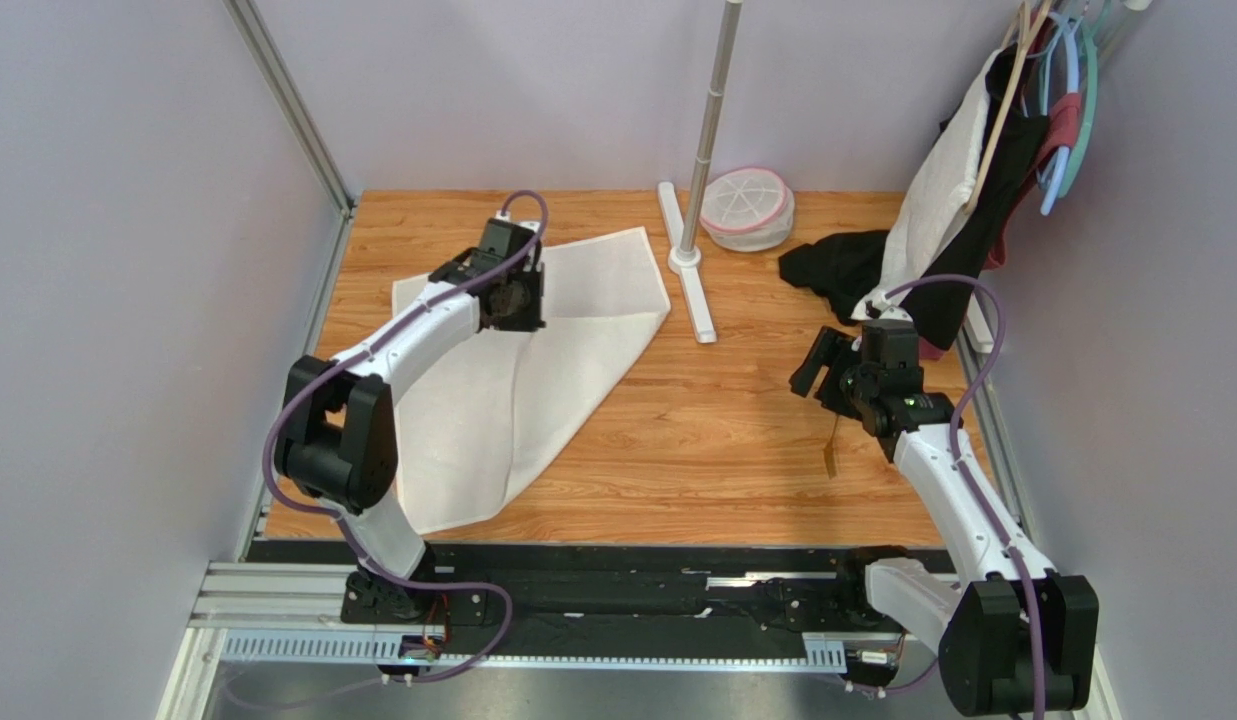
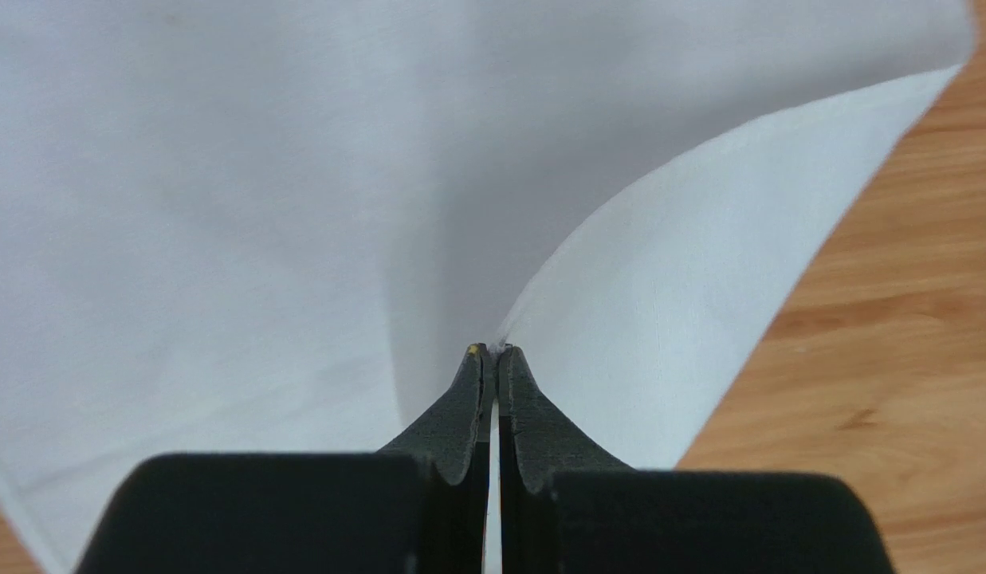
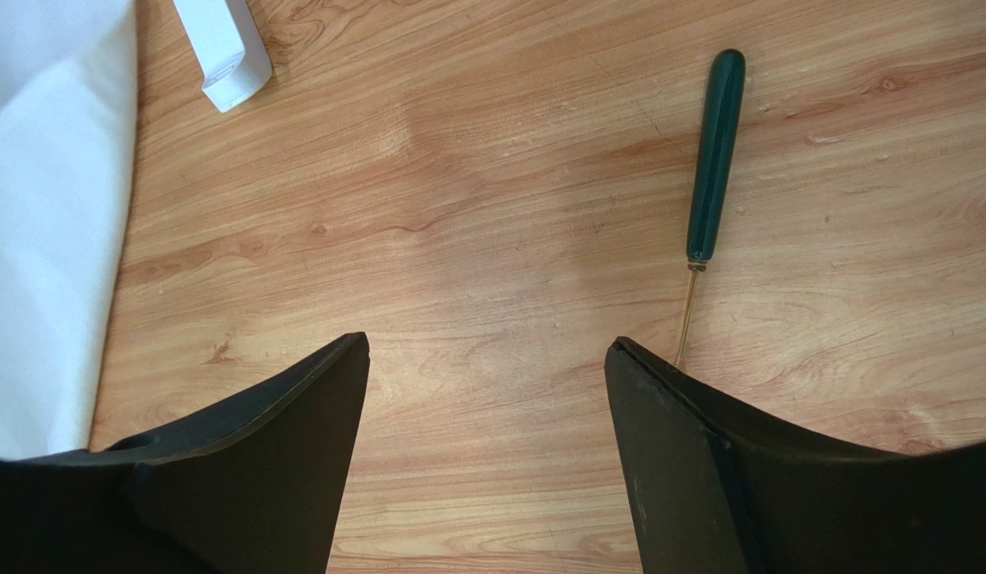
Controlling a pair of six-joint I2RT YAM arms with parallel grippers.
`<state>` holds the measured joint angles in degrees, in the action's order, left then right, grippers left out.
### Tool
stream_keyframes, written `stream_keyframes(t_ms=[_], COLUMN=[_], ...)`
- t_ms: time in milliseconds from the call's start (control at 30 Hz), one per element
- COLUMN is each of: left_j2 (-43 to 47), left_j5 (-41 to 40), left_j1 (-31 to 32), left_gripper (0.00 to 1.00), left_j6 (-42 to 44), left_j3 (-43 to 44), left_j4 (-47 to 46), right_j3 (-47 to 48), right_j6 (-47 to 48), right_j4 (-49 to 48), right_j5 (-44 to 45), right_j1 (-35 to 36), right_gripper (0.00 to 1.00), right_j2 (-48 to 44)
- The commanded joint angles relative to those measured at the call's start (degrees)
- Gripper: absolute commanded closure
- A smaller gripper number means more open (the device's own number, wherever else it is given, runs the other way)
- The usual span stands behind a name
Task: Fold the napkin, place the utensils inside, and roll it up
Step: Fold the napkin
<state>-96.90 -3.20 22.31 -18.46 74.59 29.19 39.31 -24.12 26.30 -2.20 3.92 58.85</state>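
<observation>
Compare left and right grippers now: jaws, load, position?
Left gripper has its jaws shut on a raised fold of the napkin; right gripper has its jaws wide open, holding nothing. Left sits over the napkin; right hovers over the wooden table beside the green-handled utensil. Both face the tabletop.

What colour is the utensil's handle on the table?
The utensil has a dark teal-green handle; the right wrist view shows it best.

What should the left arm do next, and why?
Probably carry the pinched edge across the napkin to lay a fold. The left jaws are shut on a raised bit of the cloth, the napkin lies mostly spread out, and the utensil lies on the table, not yet wrapped.
</observation>
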Motion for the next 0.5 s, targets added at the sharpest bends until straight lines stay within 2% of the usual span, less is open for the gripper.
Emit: stream_keyframes(t_ms=[0,233,333,467], left_j2=[-4.34,-11.11,-15.06,-21.03], left_j5=[0.83,0.04,0.65,-0.04], left_j1=[-8.48,-18.42,-21.24,-21.95], left_gripper=[1.0,1.0,1.0,1.0], left_j6=[9.31,16.77,19.85,23.11], left_j3=[7.65,17.6,22.69,28.68], left_j4=[11.22,14.05,16.59,20.72], right_j3=[0.68,0.24,0.07,0.15], right_j6=[0.74,0.74,0.74,0.65], right_j4=[-1.26,-1.52,-1.69,-1.87], right_j5=[-1.75,-2.99,-3.51,-3.78], right_j1=[-0.23,-0.32,-0.23,-0.32], right_gripper=[0.23,0.23,0.23,0.23], right_j2=[0.04,-0.14,-0.4,-0.4])
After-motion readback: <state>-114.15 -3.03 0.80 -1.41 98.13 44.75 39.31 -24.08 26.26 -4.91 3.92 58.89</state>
